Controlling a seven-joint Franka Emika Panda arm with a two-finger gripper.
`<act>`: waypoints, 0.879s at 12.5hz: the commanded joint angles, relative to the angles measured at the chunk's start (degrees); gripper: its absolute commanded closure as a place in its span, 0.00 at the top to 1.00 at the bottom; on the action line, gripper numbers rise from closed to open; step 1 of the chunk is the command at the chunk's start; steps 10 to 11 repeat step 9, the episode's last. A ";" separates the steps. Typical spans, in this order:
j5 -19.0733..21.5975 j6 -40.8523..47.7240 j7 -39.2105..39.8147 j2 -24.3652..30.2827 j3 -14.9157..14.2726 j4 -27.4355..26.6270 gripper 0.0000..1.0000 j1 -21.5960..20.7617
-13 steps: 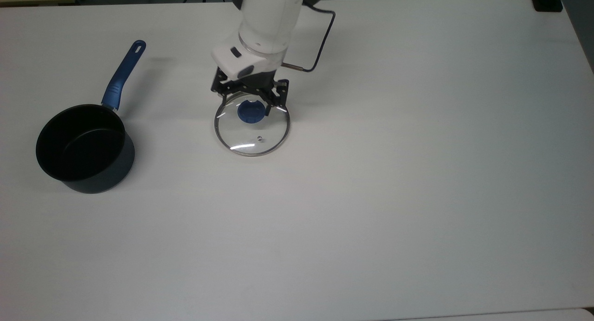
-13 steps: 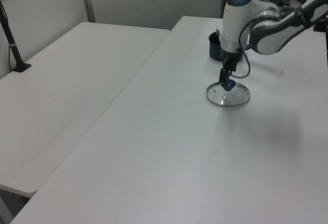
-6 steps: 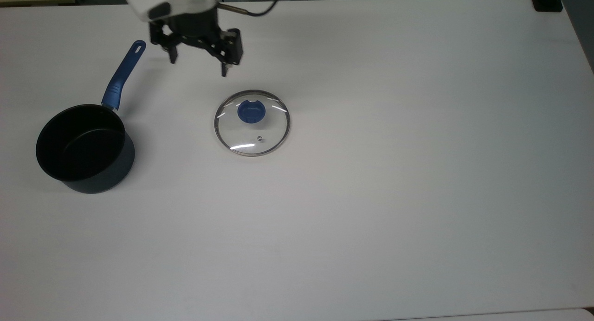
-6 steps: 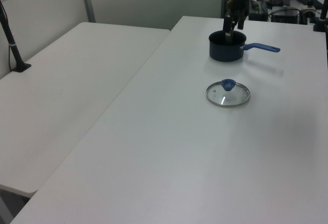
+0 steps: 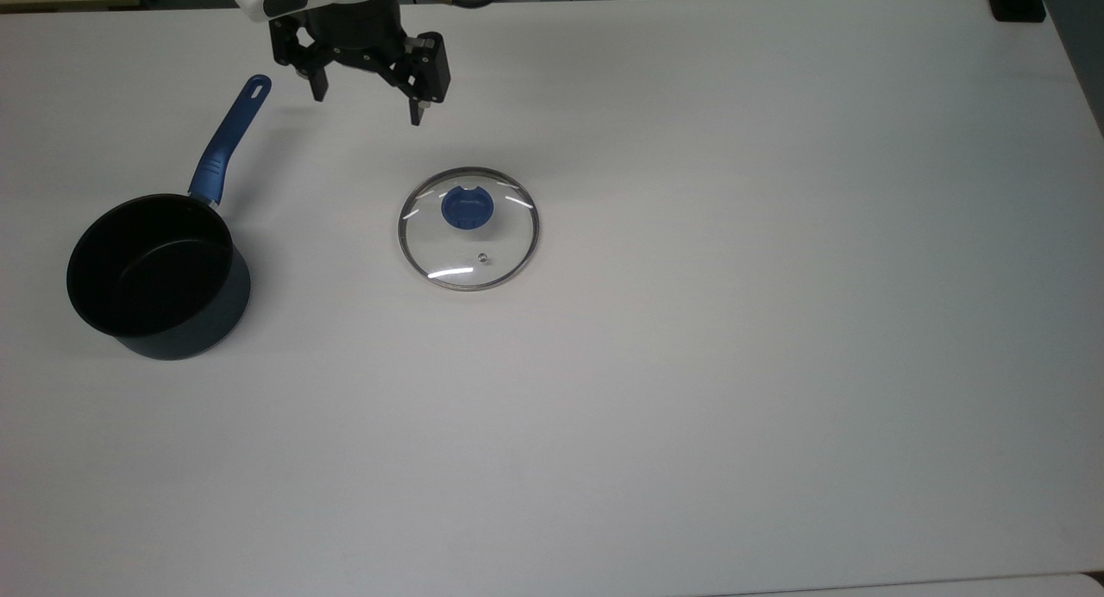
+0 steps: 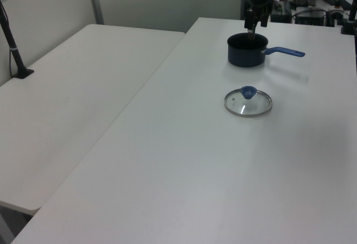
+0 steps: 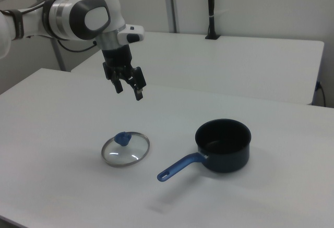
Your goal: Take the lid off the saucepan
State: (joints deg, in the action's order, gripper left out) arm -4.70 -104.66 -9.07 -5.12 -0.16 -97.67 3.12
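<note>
A: Where's the lid (image 5: 468,228)?
B: Flat on the table (image 5: 733,321), knob up, below the gripper (image 5: 366,101) and toward the top view's right, apart from it.
A: And the gripper?
B: Raised in the air, fingers spread, holding nothing.
A: The pan (image 5: 159,275)?
B: Uncovered, well toward the top view's lower left of the gripper.

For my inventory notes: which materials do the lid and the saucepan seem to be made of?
The lid: clear glass, since the table shows through it, with a thin shiny metal rim and a blue, probably plastic knob. The saucepan: dark navy body, likely coated metal, with a matte black inside and a glossy blue handle.
</note>
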 commanded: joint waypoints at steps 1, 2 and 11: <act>3.29 1.74 0.98 0.28 0.77 0.55 1.00 0.49; 3.73 1.56 0.98 0.19 0.69 0.63 1.00 0.49; 3.65 5.34 1.24 0.81 -0.36 3.36 1.00 0.58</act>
